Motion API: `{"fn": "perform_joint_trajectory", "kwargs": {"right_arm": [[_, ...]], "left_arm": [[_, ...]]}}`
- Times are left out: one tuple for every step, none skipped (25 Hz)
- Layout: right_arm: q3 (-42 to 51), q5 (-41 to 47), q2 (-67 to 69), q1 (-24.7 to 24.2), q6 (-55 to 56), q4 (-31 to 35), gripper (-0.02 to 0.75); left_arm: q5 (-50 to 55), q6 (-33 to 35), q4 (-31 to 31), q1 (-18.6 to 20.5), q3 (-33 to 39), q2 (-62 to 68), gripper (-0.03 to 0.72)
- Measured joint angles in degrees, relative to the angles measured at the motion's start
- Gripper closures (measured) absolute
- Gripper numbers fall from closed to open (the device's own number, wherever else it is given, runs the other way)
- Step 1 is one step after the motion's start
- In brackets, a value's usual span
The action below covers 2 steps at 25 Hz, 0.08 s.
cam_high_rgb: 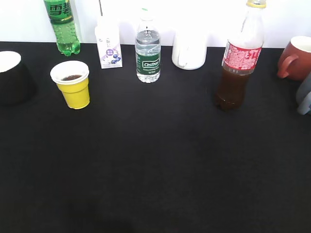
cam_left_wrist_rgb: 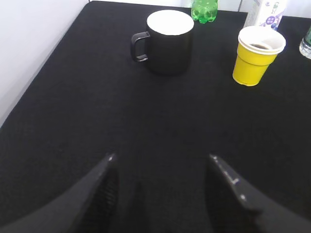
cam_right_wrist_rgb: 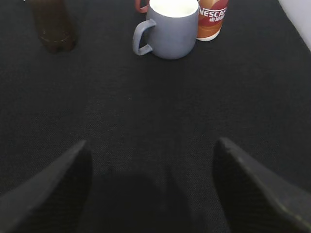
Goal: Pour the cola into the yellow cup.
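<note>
Black cloth tabletop (cam_high_rgb: 155, 174), white wall behind. Toward the left: yellow cup (cam_high_rgb: 71, 84), upright, white rim, a little dark liquid at the bottom. Toward the right, well apart from it: cola (cam_high_rgb: 240, 56), upright, yellow cap on, red label, dark liquid up to roughly the label's lower edge. Along the back edge between them: green soda bottle (cam_high_rgb: 61, 24), small milk carton (cam_high_rgb: 108, 46), water bottle (cam_high_rgb: 147, 51), white mug (cam_high_rgb: 189, 51). At far left, cut off by the frame: black mug (cam_high_rgb: 12, 77). At far right: reddish-brown mug (cam_high_rgb: 296, 58) and part of a grey mug (cam_high_rgb: 305, 94).

Left gripper (cam_left_wrist_rgb: 163, 170): fingers partly open, nothing between them, low over bare cloth; black mug and yellow cup ahead. Right gripper (cam_right_wrist_rgb: 150, 167): fingers spread wide, nothing held; ahead, grey mug, Nescafé can (cam_right_wrist_rgb: 212, 19) just behind it, cola base at upper left.
</note>
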Motion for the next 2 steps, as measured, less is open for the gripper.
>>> {"fn": "perform_joint_trajectory", "kwargs": {"right_arm": [[0.0, 0.0, 0.0, 0.0, 0.0, 0.0, 0.152], [0.0, 0.0, 0.0, 0.0, 0.0, 0.0, 0.152]], "left_arm": [[0.0, 0.0, -0.04, 0.0, 0.0, 0.0, 0.263], [0.0, 0.0, -0.04, 0.0, 0.0, 0.0, 0.27]]}}
